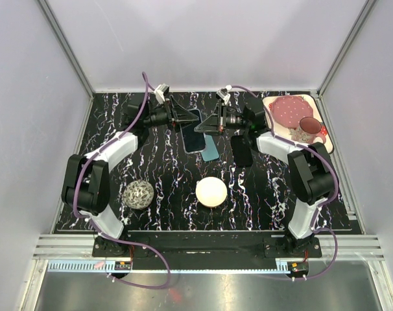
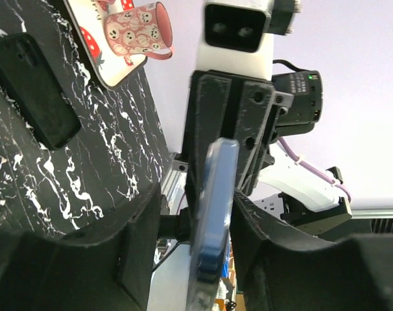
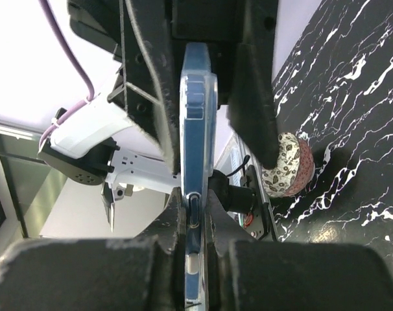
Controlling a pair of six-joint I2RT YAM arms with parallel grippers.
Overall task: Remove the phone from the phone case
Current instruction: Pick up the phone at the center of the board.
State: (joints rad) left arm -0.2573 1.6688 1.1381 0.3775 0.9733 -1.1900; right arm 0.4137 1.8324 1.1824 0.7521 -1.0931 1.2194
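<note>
A blue phone in a clear case (image 1: 195, 133) is held flat above the middle of the black marbled table. My right gripper (image 1: 207, 124) is shut on it. In the right wrist view the phone (image 3: 198, 116) runs edge-on between my pinching right gripper (image 3: 196, 204). My left gripper (image 1: 185, 119) straddles the phone's other end from the left. In the left wrist view the phone (image 2: 216, 194) stands between the fingers of my left gripper (image 2: 195, 204). It lies against the right finger, with a gap to the left one.
A teal flat item (image 1: 212, 151) and a black phone case (image 1: 242, 150) lie under and right of the phone. A white bowl (image 1: 211, 192) and a patterned bowl (image 1: 139, 194) sit nearer. A tray (image 1: 272, 103) with a mug (image 1: 308, 126) is far right.
</note>
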